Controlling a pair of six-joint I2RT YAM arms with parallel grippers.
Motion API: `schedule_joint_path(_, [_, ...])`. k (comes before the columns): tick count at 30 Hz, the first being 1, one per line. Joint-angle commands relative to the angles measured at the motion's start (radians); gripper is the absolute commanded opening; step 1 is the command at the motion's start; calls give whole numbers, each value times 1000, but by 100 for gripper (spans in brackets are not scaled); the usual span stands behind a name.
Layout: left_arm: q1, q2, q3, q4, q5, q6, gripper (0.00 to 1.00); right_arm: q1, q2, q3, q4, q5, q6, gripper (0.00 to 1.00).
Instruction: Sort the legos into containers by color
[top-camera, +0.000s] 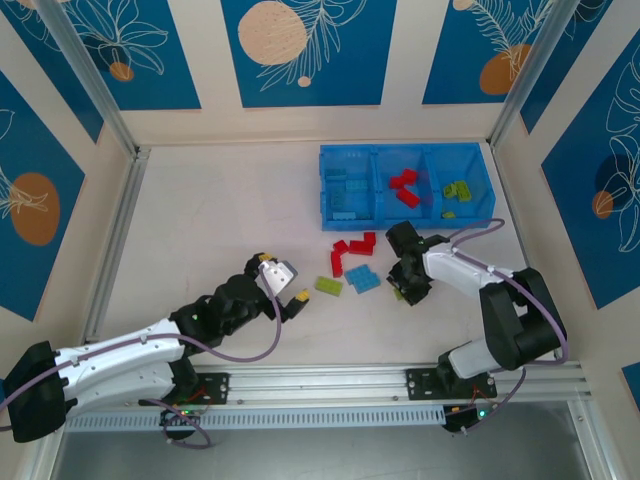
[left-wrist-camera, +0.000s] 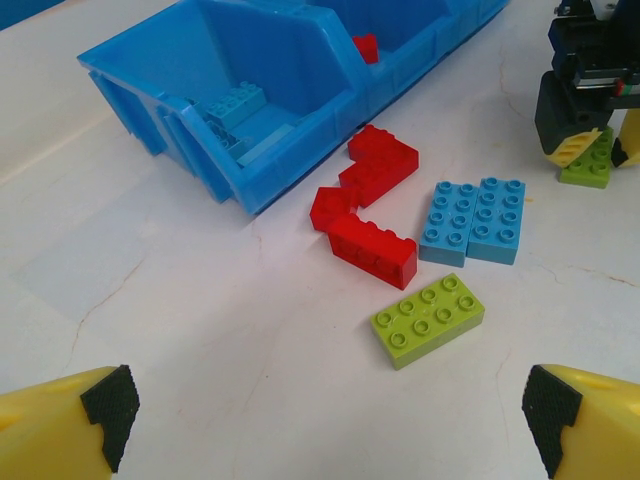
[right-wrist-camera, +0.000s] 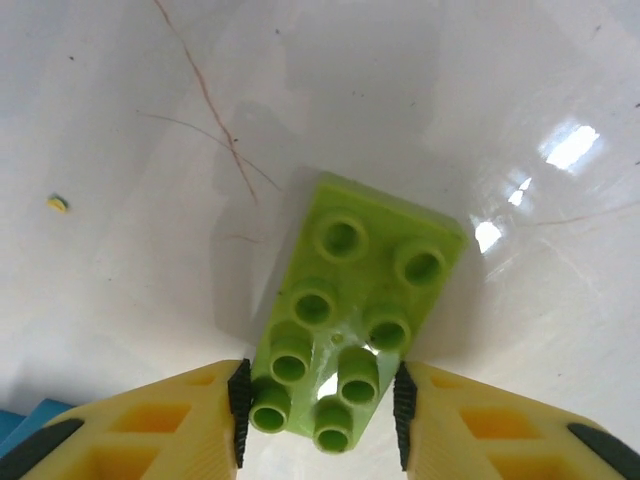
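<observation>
Right gripper straddles only the skewed end of the lime brick, so it could twist out when you lift, fyi; left gripper jaws sit wide apart.

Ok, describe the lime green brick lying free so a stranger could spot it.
Find the bright blue plastic tray at the back. In front lie red bricks and two light blue bricks; the lime green plastic brick is left of that blue pair. Unlike the green brick inside the right hand, no fingers straddle it.

From above, the right pincer covers most of the lime brick; the left wrist view crops the tray's far end.
</observation>
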Motion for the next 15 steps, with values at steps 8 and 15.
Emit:
schedule_joint_path(8, [6,-11,10,20,14,-1,100,-5,-158,-79,-30,77,-23,72])
schedule_joint_path(15, [5,-16,10,16,11,0,100,-40,-52,-38,4,33,-125,74])
